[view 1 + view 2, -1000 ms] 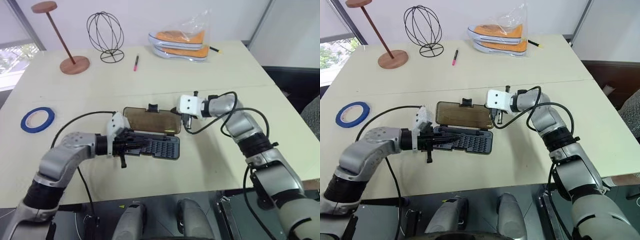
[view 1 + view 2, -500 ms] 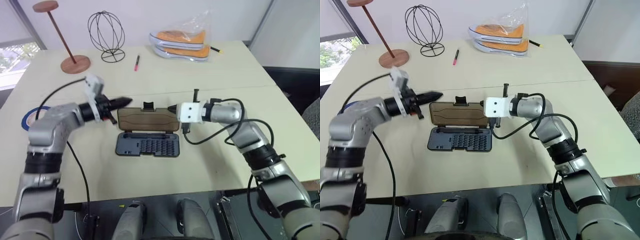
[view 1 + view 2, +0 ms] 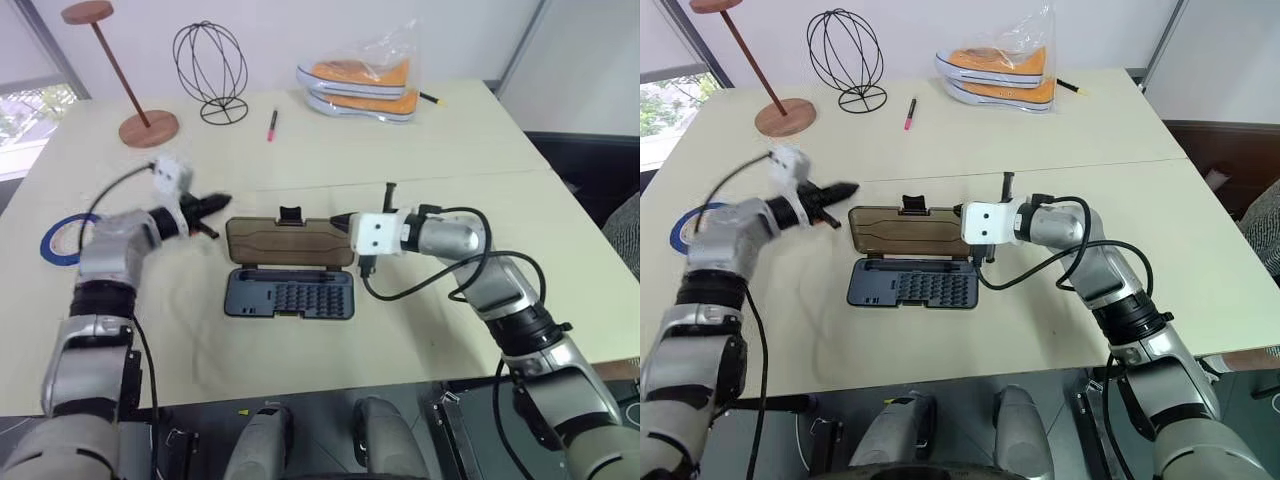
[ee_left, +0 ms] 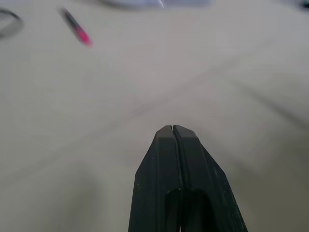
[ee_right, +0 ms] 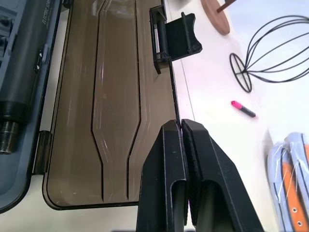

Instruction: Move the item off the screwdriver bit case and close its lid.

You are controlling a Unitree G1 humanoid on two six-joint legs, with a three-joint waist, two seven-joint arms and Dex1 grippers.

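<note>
The screwdriver bit case [image 3: 290, 296] lies open in the middle of the table, rows of bits showing in its dark grey base. Its smoky-brown lid [image 3: 290, 243] lies flat behind the base, black latch [image 5: 174, 38] on the far edge. The blue tape roll [image 3: 55, 243] rests on the table far to the left, off the case and partly hidden by my left arm. My left gripper [image 3: 215, 203] is shut and empty, hovering just left of the lid. My right gripper [image 5: 179, 125] is shut, its tips at the lid's far edge near the right end.
At the back of the table stand a red-brown stand [image 3: 148, 128], a black wire stand [image 3: 210, 70], a pink marker [image 3: 272, 125] and bagged orange shoes [image 3: 360, 88]. Cables trail from both wrists. A seam crosses the table behind the case.
My left gripper has lifted off the case base and swung back and to the left, ending beside the lid's left end. The right gripper has risen a little. The lid stays flat open.
</note>
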